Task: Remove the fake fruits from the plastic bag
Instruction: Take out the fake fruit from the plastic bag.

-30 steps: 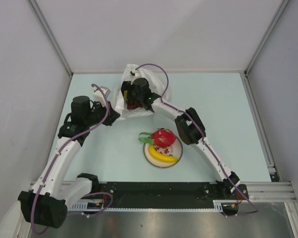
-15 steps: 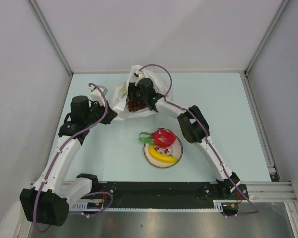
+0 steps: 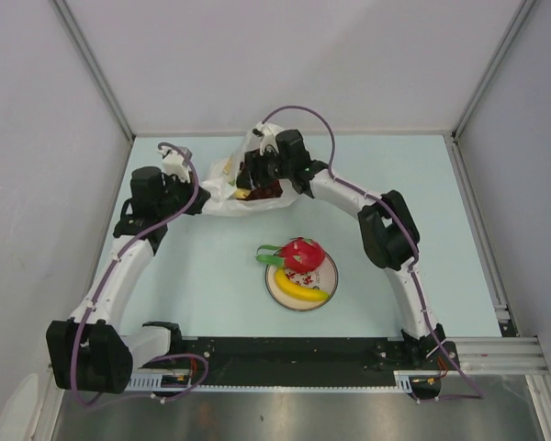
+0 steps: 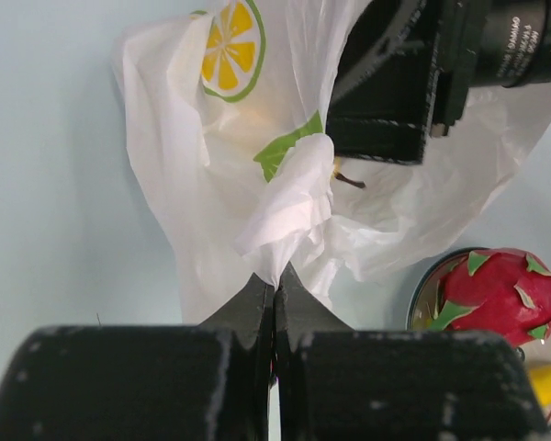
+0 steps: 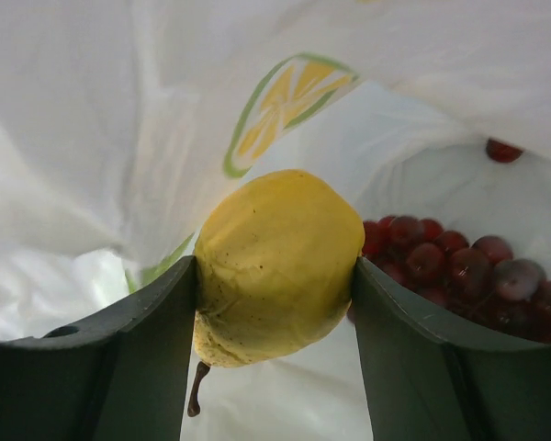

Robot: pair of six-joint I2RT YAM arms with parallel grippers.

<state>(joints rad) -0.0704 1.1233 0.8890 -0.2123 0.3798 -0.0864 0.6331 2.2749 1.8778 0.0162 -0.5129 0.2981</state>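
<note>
Upper centre of the overhead view, the right gripper (image 5: 274,308) clamps the pear (image 5: 275,243) inside the plastic bag (image 4: 188,175), with the grapes (image 5: 459,271) at its lower right. The left gripper (image 4: 275,299) is pinched closed on the bag's edge. The banana (image 3: 300,290) and the red fruit (image 3: 301,253) sit on the plate (image 3: 298,306) mid-frame.

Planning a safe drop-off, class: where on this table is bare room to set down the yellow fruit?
Free: the table between the left arm and the plate; also the far right corner beyond the right arm. Crowded: around the plastic bag, and the plate, holding the red fruit and banana.
</note>
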